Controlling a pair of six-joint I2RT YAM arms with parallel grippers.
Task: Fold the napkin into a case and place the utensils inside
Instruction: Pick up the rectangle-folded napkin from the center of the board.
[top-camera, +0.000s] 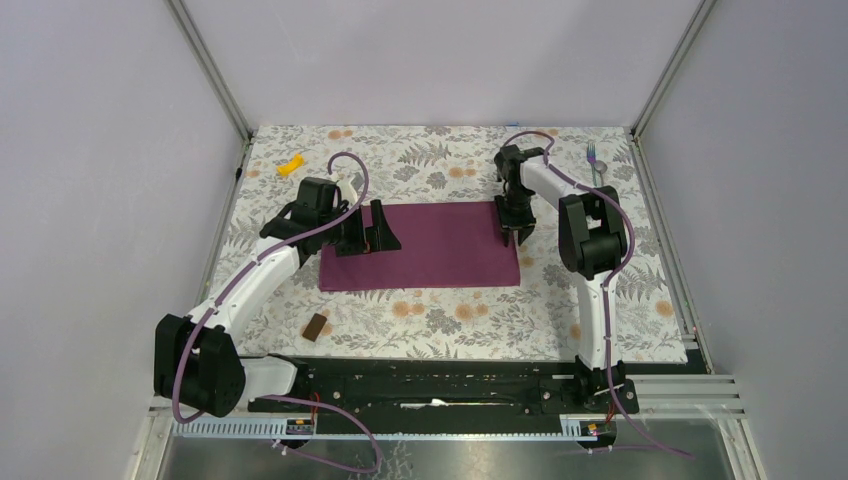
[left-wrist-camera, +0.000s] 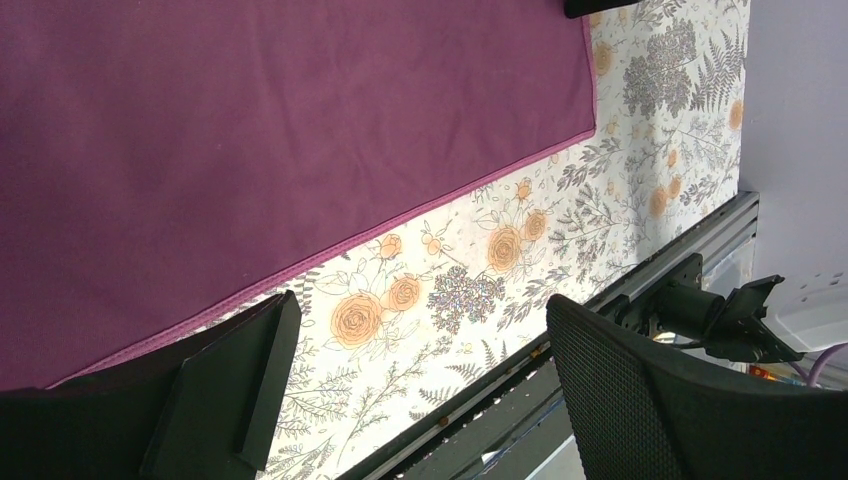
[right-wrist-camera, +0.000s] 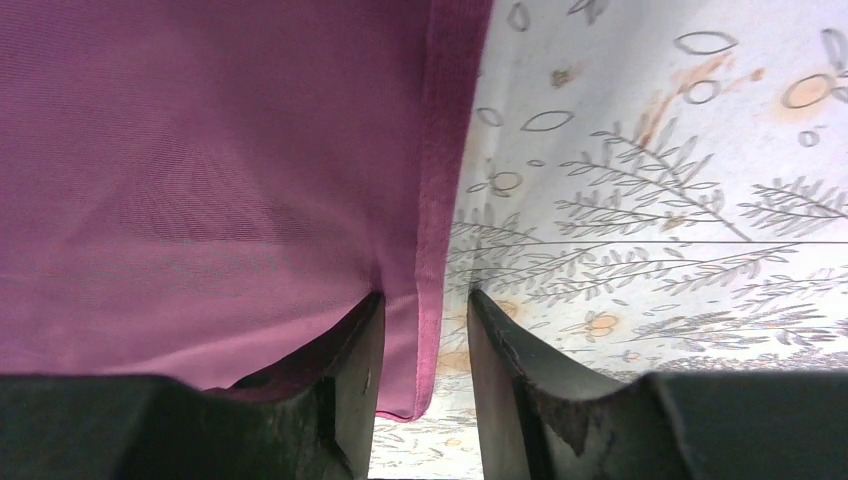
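Observation:
The plum-magenta napkin (top-camera: 420, 245) lies flat as a wide rectangle in the middle of the floral table. My left gripper (top-camera: 388, 232) hovers over its left part, open and empty; in the left wrist view (left-wrist-camera: 420, 310) the napkin's (left-wrist-camera: 250, 130) near hem runs just past the left finger. My right gripper (top-camera: 521, 236) is at the napkin's right edge. In the right wrist view (right-wrist-camera: 425, 300) the jaws stand a little apart with the napkin's (right-wrist-camera: 200, 150) hem and corner between them. The fork (top-camera: 591, 153) lies at the far right; the spoon is not clear.
A small yellow piece (top-camera: 290, 165) lies at the far left. A small brown block (top-camera: 315, 327) lies near the front left. The black rail (top-camera: 440, 385) with the arm bases runs along the near edge. Metal posts and grey walls frame the table.

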